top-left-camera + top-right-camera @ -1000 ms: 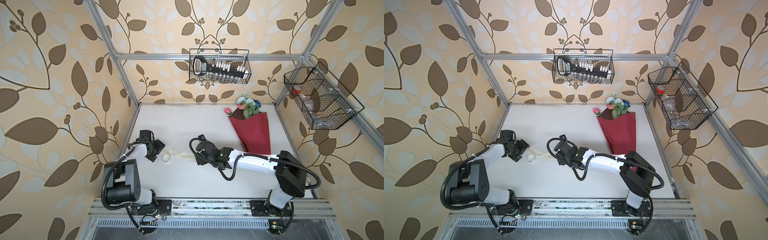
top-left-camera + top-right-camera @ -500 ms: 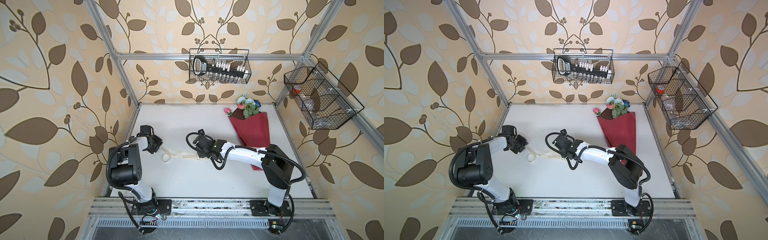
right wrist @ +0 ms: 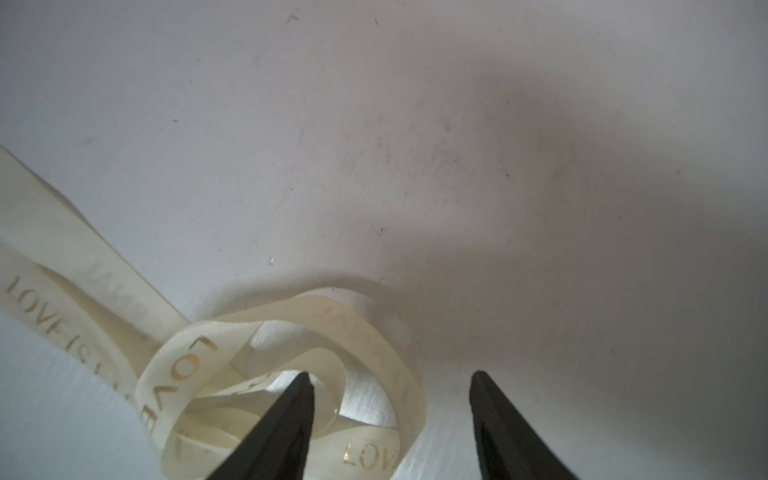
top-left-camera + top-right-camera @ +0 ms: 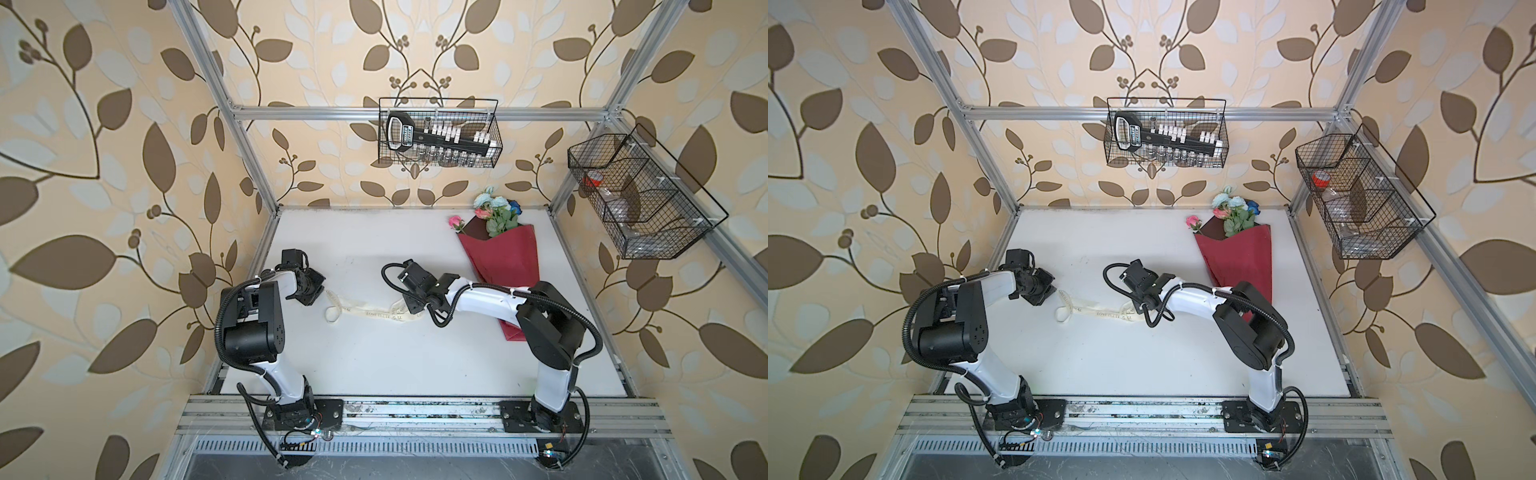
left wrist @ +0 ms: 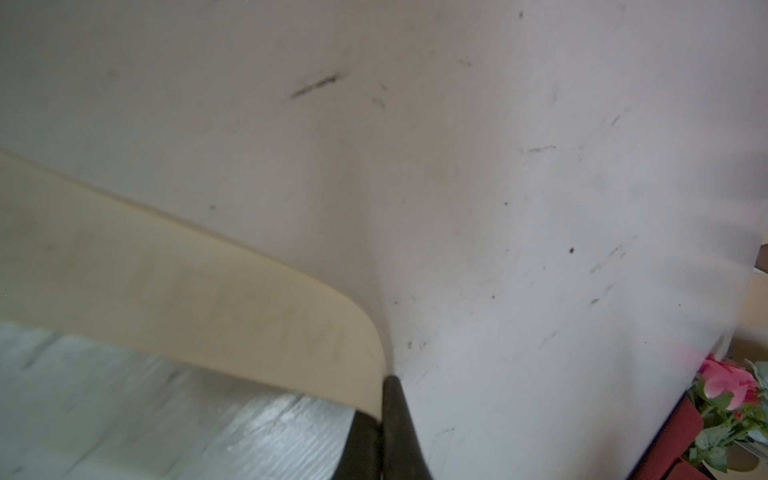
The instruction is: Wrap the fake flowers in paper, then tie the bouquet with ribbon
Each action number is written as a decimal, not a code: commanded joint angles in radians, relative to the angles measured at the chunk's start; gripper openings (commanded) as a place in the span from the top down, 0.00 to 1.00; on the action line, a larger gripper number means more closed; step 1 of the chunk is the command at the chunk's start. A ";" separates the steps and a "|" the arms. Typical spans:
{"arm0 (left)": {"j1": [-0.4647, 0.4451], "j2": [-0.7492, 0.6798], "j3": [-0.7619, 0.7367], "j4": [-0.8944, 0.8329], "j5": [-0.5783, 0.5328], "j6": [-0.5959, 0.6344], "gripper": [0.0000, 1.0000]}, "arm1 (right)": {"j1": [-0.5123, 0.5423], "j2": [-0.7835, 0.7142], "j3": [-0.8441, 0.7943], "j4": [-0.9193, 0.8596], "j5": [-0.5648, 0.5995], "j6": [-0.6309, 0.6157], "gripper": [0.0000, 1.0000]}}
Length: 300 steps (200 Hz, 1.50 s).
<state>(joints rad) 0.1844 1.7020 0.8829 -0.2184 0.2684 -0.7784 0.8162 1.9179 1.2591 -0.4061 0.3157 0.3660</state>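
Dial centred on the white table, 12 o'clock at the back wall.

- Open passage: bare surface from 5 to 7 o'clock between the arm bases, and from 10 to 12 o'clock.
- Centre to 9 o'clock: the cream ribbon lay across, its end clamped in the left gripper. The right gripper stood over a ribbon loop with its jaws parted.
- 1 to 3 o'clock: the red wrapping and the bouquet of fake flowers blocked the lane. The right arm crossed the wrapping's lower end.
- Overhead: one wire basket hung at 12 o'clock and a side basket at 2 o'clock.
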 commanded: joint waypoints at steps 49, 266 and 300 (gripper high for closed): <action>0.066 -0.205 0.023 -0.204 -0.105 0.062 1.00 | -0.119 -0.075 -0.098 0.032 0.141 0.025 0.87; 0.224 -0.628 0.438 -0.408 0.205 0.187 1.00 | 0.177 -0.392 -0.301 0.236 -0.020 0.095 0.63; 0.224 -0.631 0.421 -0.391 0.218 0.173 1.00 | 0.247 -0.143 -0.131 0.222 -0.001 0.137 0.64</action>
<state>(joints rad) 0.4065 1.0855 1.3117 -0.6323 0.4431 -0.6052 1.0367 1.6646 1.0157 -0.1959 0.2947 0.4568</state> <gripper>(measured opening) 0.047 0.362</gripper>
